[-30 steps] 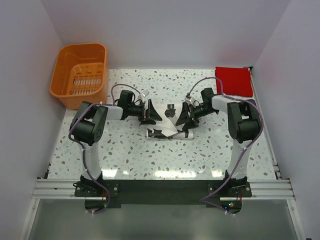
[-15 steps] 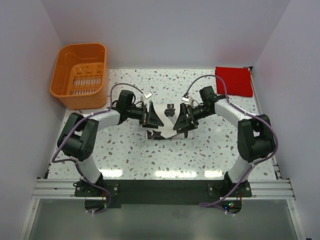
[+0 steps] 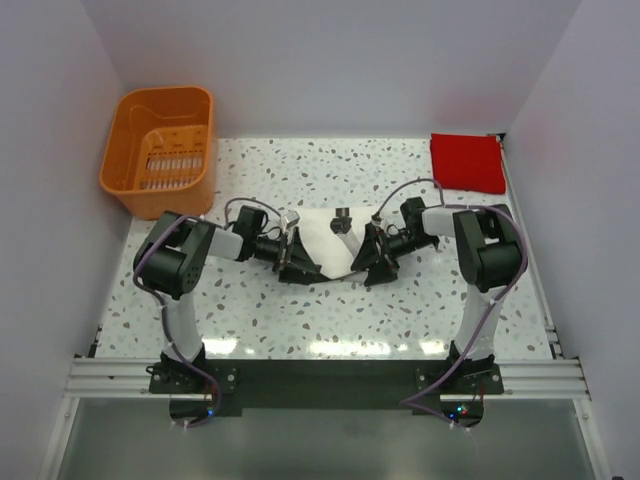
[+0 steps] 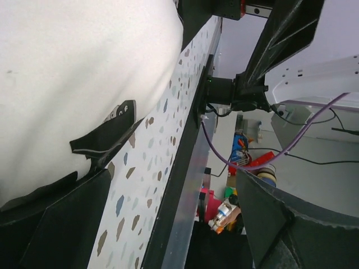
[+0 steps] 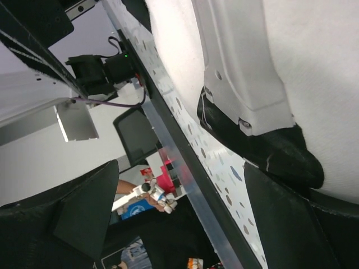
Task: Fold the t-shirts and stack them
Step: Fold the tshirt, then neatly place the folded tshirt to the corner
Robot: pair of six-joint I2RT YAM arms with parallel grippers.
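The cream-white t-shirt (image 3: pixel 335 245) lies as a folded patch at the table's middle. It fills the upper left of the left wrist view (image 4: pixel 73 67) and the upper right of the right wrist view (image 5: pixel 314 61). My left gripper (image 3: pixel 298 264) sits low at the shirt's left near corner, open and empty (image 4: pixel 168 224). My right gripper (image 3: pixel 378 264) sits at its right near corner, open and empty (image 5: pixel 185 224). Each wrist view shows the shirt's black print at the cloth edge. The red t-shirt (image 3: pixel 467 162) lies as a flat square at the far right corner.
An orange slotted basket (image 3: pixel 160 150) stands at the far left. A small black print shows at the white shirt's far edge. The speckled table (image 3: pixel 260 310) ends in a metal rail (image 3: pixel 320 375) at the near side. Walls close in on three sides.
Both grippers have moved level across the cloth toward its near corners. The white shirt now lies flatter and reaches about as far toward the back as before.
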